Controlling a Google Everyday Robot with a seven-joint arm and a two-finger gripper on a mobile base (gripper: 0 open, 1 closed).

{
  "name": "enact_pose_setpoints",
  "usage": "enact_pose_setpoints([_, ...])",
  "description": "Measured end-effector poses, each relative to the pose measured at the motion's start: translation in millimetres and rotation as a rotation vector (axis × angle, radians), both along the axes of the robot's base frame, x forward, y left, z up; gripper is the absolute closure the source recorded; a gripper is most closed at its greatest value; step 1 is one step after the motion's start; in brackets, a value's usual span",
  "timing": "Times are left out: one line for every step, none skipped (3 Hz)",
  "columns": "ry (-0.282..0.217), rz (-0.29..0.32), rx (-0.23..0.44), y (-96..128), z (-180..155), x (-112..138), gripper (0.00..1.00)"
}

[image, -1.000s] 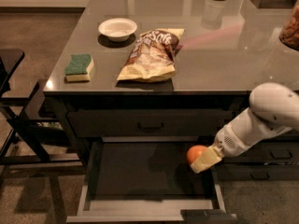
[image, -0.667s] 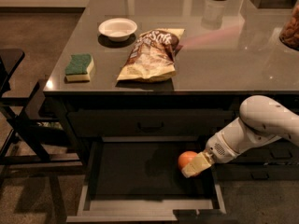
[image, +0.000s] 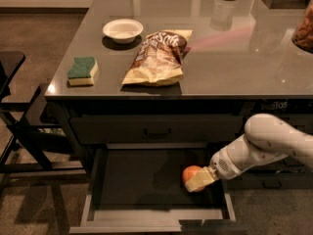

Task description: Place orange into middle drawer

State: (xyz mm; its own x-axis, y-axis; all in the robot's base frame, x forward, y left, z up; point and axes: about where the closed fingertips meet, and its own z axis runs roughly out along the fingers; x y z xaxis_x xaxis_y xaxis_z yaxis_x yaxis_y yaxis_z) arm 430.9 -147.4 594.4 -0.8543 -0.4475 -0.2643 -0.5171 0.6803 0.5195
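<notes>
Open middle drawer (image: 146,213), flat dark bottom, lighter grey rim. My gripper (image: 197,179) reaches inside at the right, its pale fingers clasped on the smooth round orange (image: 190,172). I cannot tell whether the fruit touches the bottom.

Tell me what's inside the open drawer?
The orange, held by the gripper, is in the drawer, near its right side. Elsewhere only its dark bottom shows. The gripper hides whether the orange touches it.

The gripper (image: 194,180), pale plastic, clasps the smooth orange (image: 190,171) inside the matt grey middle drawer (image: 132,214).
</notes>
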Motion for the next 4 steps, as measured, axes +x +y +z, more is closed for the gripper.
enact_pose_setpoints([0.044,-0.088,0.021,6,-46,1,1.00])
enact_pose_setpoints([0.076,-0.147,0.030,6,-80,7,1.00])
enact_pose_setpoints([0.106,-0.211,0.035,3,-106,8,1.00])
enact_pose_setpoints([0.118,-0.238,0.038,2,-118,8,1.00])
